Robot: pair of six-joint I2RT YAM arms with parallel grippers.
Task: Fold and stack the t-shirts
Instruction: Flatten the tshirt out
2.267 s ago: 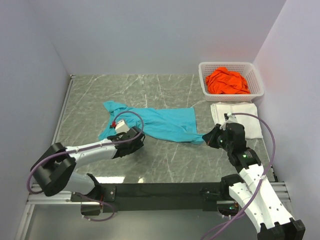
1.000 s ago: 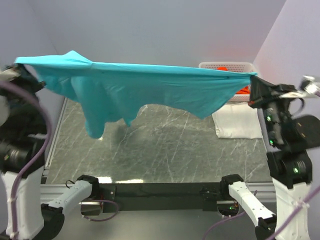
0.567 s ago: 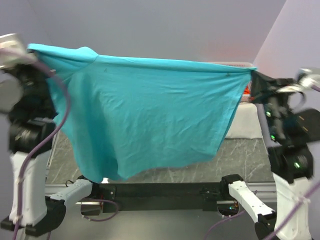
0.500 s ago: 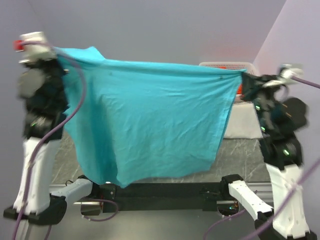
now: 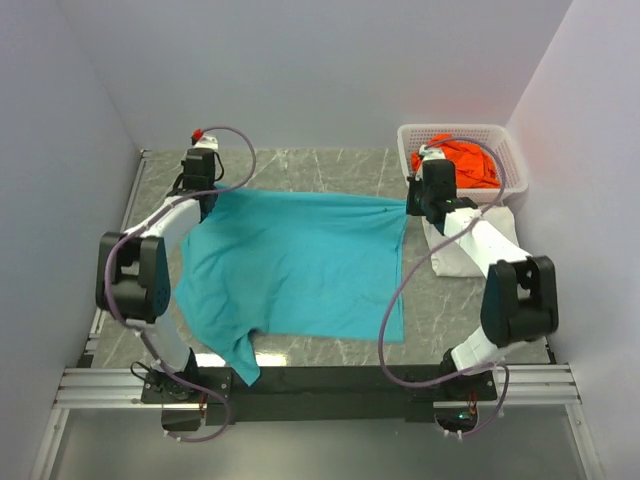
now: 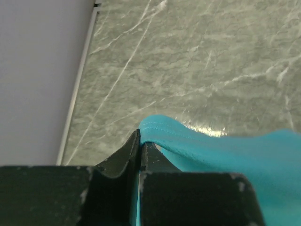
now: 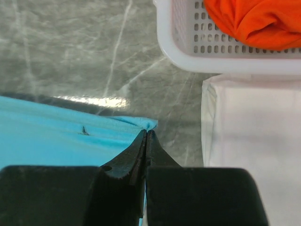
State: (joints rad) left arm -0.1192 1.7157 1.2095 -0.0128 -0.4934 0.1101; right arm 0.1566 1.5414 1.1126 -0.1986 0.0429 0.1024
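The teal t-shirt (image 5: 295, 265) is spread out over the marble table, its far edge held up between my grippers, its near left part hanging over the front edge. My left gripper (image 5: 205, 192) is shut on its far left corner (image 6: 160, 129). My right gripper (image 5: 412, 205) is shut on its far right corner (image 7: 149, 125). The folded white t-shirt (image 5: 470, 245) lies right of the teal one and shows in the right wrist view (image 7: 254, 141). The orange t-shirt (image 5: 462, 160) lies crumpled in the white lattice basket and shows in the right wrist view (image 7: 256, 21).
The white lattice basket (image 5: 412, 165) stands at the far right corner, right behind my right gripper; its wall shows in the right wrist view (image 7: 188, 42). Walls close the table in on the left, back and right. Bare marble (image 5: 300, 170) lies behind the teal shirt.
Both arms lifted the teal shirt high, held it stretched between them, then swung it forward and are now lowering it onto the table. Both grippers still hold its far corners.
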